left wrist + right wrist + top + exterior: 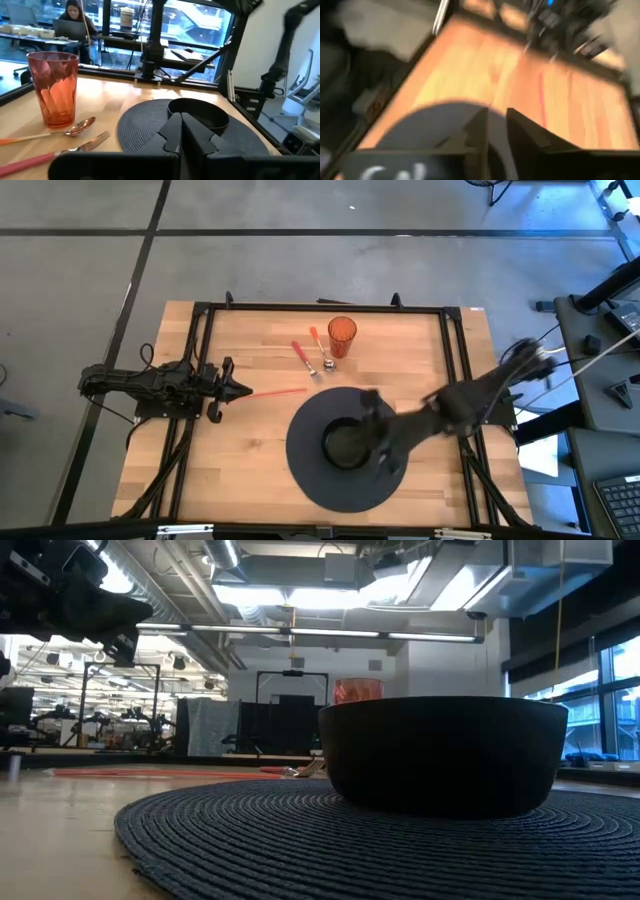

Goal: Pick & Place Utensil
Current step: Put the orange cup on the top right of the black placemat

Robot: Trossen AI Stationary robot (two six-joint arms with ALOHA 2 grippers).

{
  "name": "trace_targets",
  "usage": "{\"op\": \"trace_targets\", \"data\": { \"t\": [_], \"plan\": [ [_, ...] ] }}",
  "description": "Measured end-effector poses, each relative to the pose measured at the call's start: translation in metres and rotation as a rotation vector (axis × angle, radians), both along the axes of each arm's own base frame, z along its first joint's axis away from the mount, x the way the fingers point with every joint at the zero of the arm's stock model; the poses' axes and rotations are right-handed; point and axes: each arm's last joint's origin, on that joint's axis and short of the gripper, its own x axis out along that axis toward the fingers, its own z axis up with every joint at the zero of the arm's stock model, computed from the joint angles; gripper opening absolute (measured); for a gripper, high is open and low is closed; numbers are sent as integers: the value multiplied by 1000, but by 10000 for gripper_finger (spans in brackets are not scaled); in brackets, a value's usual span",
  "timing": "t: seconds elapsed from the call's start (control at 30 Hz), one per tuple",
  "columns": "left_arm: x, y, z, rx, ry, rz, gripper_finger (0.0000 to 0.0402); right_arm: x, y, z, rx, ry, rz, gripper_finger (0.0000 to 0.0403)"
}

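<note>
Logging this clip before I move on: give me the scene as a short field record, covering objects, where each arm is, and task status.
surface: wooden table
mat: round dark woven placemat, right of centre
bowl: dark bowl on the placemat
cup: orange tumbler, upright, at the far edge
utensils: red-handled fork and orange-handled spoon lying beside the tumbler; a thin red stick-like utensil lies near the left arm
left gripper: at the table's left side, shut, empty
right gripper: over the bowl and placemat, finger state unclear
status: no utensil held or placed in the bowl
</note>
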Motion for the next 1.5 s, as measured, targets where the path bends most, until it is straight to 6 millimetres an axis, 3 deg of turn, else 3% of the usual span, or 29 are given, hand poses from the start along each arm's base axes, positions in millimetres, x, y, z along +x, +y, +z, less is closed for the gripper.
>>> {"op": "trace_targets", "data": {
  "t": [0.1, 0.3, 0.43, 0.63, 0.77, 1.0, 1.17, 1.33, 1.5],
  "plan": [
    [0, 0, 0, 11, 0, -1, 1, -21, -26, -11, 94, -108, 47, 12],
    [0, 0, 0, 21, 1, 15, 1, -64, -68, -49, 163, -265, 4, 13],
    [0, 1, 0, 21, -5, 46, 1, -88, -79, -78, 175, -372, 7, 4],
    [-2, 8, 12, 15, -123, 269, 1, -111, -88, -111, 220, -486, -37, 6],
    [-6, 12, 26, 132, -246, 407, 1, -119, -93, -122, 190, -494, -92, 4],
    [-18, 19, 61, 318, -383, 575, 1, -121, -95, -118, 136, -528, -97, 3],
    [-7, 26, 46, 320, -154, 637, 1, -120, -100, -113, 133, -585, -128, 4],
    [1, 34, 41, 298, -88, 675, 1, -118, -110, -109, 137, -628, -190, 2],
    [14, 37, 28, 204, 8, 539, 1, -111, -115, -121, 158, -562, -138, 2]
  ]
}}
